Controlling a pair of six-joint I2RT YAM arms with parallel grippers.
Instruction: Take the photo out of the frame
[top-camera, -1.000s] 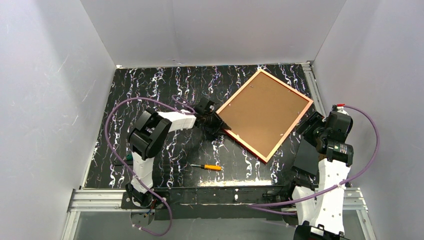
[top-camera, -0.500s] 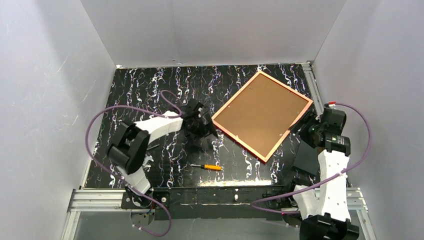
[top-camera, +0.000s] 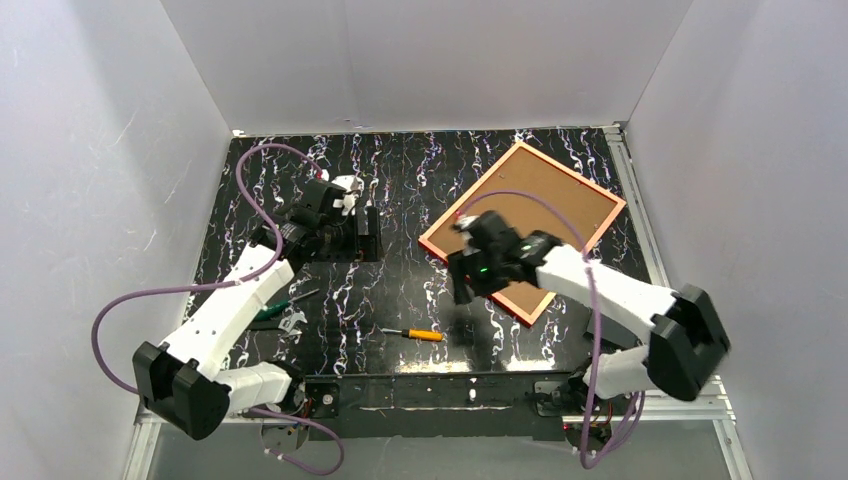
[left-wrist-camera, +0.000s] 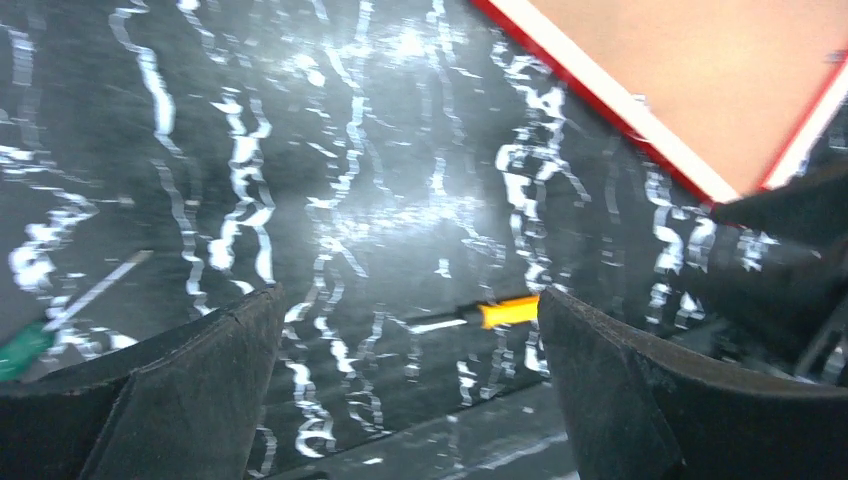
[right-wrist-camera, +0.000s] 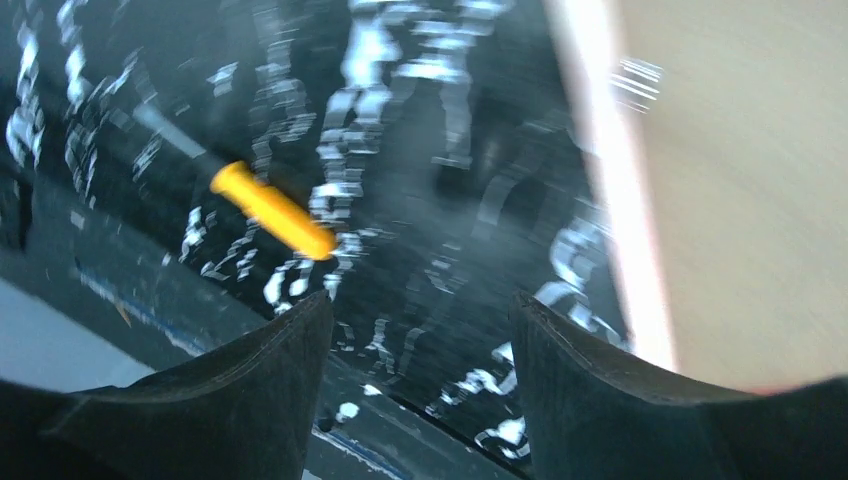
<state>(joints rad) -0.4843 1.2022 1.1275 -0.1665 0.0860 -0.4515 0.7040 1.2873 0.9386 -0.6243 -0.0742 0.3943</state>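
At table's far right, frame (top-camera: 572, 173) lies face-down, backing board (top-camera: 540, 212) up, photo hidden. Prob. stiff, light, slick; take by thin edge. Left gripper (top-camera: 364, 234) & right gripper (top-camera: 462, 284) both open, empty.

Bright, even light from above, glare on the glossy table (top-camera: 400, 170), both wrist views motion-blurred

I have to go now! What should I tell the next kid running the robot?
Left hand: open, empty, above the table left of the frame.
Right hand: open, empty, by the frame's near-left edge.
The frame lies face down at the table's far right, brown backing board in it; photo not in view.
Done: nothing out yet.
To do: lift out the board, then the photo.
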